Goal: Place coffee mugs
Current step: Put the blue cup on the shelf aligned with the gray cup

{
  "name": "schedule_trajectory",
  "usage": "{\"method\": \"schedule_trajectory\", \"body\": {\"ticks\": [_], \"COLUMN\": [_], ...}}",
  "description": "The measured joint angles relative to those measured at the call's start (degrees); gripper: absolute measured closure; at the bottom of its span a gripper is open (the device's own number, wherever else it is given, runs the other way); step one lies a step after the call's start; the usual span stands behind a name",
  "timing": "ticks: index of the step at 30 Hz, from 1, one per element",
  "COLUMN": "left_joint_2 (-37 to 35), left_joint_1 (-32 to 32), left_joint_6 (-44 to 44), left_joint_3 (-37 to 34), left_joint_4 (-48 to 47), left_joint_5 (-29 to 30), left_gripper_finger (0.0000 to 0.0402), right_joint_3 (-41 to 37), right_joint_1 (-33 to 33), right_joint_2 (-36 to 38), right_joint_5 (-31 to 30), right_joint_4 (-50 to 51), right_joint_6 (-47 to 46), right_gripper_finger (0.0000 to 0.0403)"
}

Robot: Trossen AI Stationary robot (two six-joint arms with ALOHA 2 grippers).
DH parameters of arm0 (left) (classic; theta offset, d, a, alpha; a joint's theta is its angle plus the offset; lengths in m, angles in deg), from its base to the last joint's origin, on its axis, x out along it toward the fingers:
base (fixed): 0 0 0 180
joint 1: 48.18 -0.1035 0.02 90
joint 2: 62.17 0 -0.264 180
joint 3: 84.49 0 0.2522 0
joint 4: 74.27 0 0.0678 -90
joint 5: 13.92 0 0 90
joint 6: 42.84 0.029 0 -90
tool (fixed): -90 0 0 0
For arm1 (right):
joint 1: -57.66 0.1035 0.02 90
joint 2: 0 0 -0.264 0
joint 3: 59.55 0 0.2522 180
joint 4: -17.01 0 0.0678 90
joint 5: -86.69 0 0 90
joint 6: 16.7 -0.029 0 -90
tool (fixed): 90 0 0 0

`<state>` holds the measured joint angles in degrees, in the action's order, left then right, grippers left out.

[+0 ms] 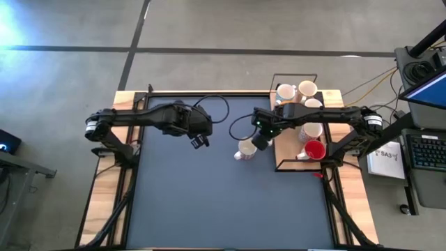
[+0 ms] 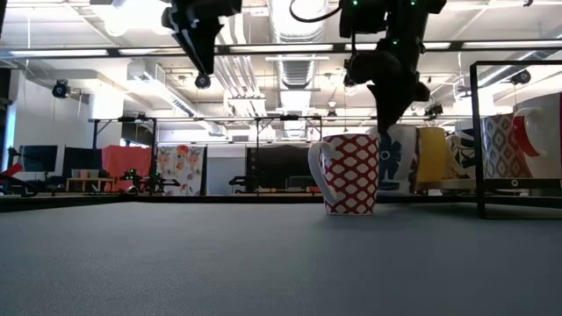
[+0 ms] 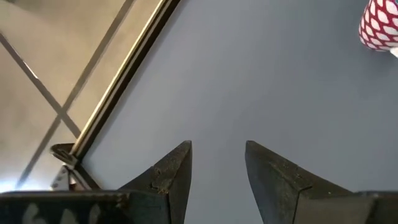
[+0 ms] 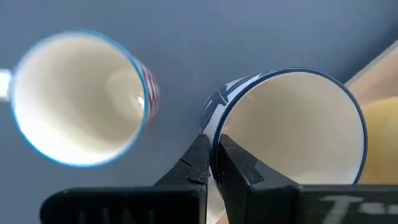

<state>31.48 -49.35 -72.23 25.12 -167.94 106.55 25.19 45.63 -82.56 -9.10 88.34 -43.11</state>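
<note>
Right wrist view: the blue-patterned mug [image 4: 292, 124] stands at the rack edge, its rim pinched between the fingers of the right pincer [image 4: 214, 155] (one finger inside, one outside). Just beside it on the dark worktop [image 1: 223, 202] stands the red-patterned mug [image 2: 349, 174], upright, handle away from the rack. Further mugs, including a red mug [image 1: 315, 149], sit in the wire rack [image 1: 296, 166] on the worktop's right side. Above bare worktop, well apart, the left pincer [image 3: 217, 162] hangs with fingers spread, holding nothing.

Looks like an open lab or workshop hall: exposed ceiling ducts [image 2: 299, 26], concrete floor [image 1: 209, 28], desks with monitors [image 2: 39, 160], cabled equipment beside the table [image 1: 230, 216].
</note>
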Motion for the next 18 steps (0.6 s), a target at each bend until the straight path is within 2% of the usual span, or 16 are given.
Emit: {"method": "schedule_trajectory", "body": {"ticks": [9,18], "left_joint_2": [-6.4,-15.2], "left_joint_1": [-0.1,-0.2], "left_joint_6": [5.8,5.7], "left_joint_3": [0.0,0.0], "left_joint_4": [-1.5,-1.5], "left_joint_5": [3.1,3.2], "left_gripper_finger": [0.0269,0.0269], "right_joint_3": [2.4,8.3], "right_joint_1": [0.9,2.3], "right_joint_2": [0.0,0.1], "right_joint_5": [2.1,2.6], "right_joint_4": [-0.3,10.5], "right_joint_6": [-9.0,-15.0], "right_gripper_finger": [0.0391,0.039]}}
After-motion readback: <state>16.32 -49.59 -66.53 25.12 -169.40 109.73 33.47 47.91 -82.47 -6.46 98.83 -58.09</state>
